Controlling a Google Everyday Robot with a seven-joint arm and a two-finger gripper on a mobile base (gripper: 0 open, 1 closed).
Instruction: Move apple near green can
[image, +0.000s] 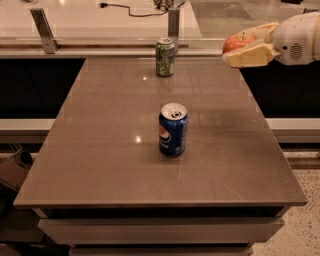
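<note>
Carrying is the step we judge to be in hand: our gripper (241, 46) has its jaws closed on the apple (235, 42), raised over the table's (100, 150) far right corner, well apart from the green can (165, 57) at the far edge. Next we need to swing left and lower beside that can, clear of the blue can (173, 129) mid-table.

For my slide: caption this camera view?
Gripper holds apple aloft, right of green can; Pepsi can stands centrally.
</note>
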